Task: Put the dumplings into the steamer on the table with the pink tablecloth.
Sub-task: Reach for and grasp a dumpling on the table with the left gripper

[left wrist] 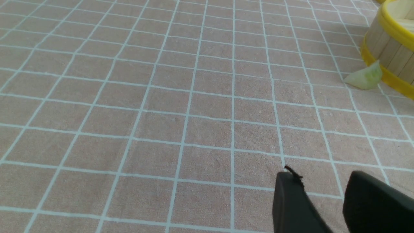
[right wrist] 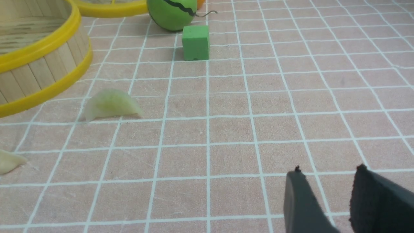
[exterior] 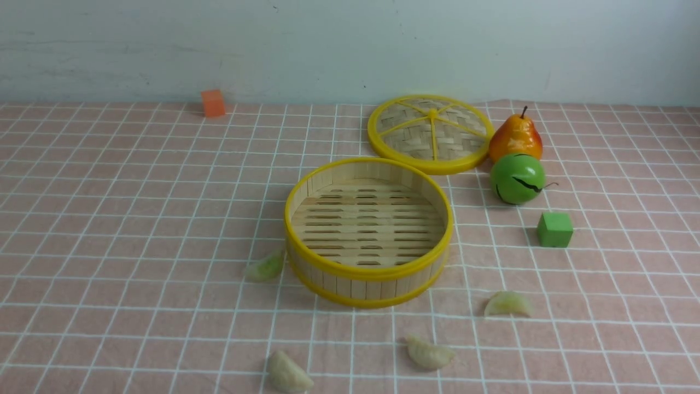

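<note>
The steamer [exterior: 355,287] stands empty in the middle of the pink tablecloth [exterior: 109,219]. Several dumplings lie on the cloth around it: one [exterior: 265,268] against its left wall, one [exterior: 507,304] to its front right, and two [exterior: 429,353] [exterior: 287,373] near the front edge. Neither arm shows in the front view. My left gripper [left wrist: 321,176] hangs open over bare cloth, well away from a dumpling [left wrist: 364,77] beside the steamer [left wrist: 391,48]. My right gripper [right wrist: 328,171] is open and empty too, with one dumpling [right wrist: 110,104] near the steamer [right wrist: 38,72] and another [right wrist: 8,161] at the frame's edge.
The flat woven lid [exterior: 429,134] lies behind the steamer. To its right sit a pear [exterior: 515,138], a green ball-shaped fruit [exterior: 517,178] and a green cube [exterior: 554,229]. An orange cube [exterior: 213,103] stands at the back left by the wall.
</note>
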Available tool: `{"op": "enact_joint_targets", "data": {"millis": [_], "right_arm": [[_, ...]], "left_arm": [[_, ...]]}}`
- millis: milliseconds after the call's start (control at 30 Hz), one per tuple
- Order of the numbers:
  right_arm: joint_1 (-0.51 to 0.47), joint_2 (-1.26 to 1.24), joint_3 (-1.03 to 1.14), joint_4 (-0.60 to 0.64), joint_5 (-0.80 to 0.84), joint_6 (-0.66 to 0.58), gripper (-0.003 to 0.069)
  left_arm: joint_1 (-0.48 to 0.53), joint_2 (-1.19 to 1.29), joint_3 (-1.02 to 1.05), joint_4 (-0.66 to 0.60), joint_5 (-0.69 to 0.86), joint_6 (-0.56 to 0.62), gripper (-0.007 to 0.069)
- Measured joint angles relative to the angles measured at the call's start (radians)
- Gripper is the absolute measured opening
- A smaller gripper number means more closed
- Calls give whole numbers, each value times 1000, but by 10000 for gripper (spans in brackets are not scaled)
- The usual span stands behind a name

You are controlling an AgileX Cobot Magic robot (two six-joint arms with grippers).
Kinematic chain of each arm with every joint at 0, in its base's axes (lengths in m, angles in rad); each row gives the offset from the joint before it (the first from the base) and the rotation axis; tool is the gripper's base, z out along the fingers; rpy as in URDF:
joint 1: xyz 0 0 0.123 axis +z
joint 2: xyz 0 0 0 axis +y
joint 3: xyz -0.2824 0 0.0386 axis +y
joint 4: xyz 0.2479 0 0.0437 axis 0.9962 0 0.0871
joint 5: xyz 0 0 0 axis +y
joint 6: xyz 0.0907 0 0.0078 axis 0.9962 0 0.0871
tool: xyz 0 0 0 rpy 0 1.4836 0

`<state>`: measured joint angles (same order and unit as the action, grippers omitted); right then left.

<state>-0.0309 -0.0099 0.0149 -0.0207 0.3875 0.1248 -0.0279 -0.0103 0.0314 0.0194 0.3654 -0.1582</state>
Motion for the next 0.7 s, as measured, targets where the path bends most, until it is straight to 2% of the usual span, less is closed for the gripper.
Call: {"op": "enact_joint_targets", "data": {"millis": [700], "right_arm": [[0,0,0,7,0,0,239]], "left_arm": [[0,0,0,2,0,0,238]]}}
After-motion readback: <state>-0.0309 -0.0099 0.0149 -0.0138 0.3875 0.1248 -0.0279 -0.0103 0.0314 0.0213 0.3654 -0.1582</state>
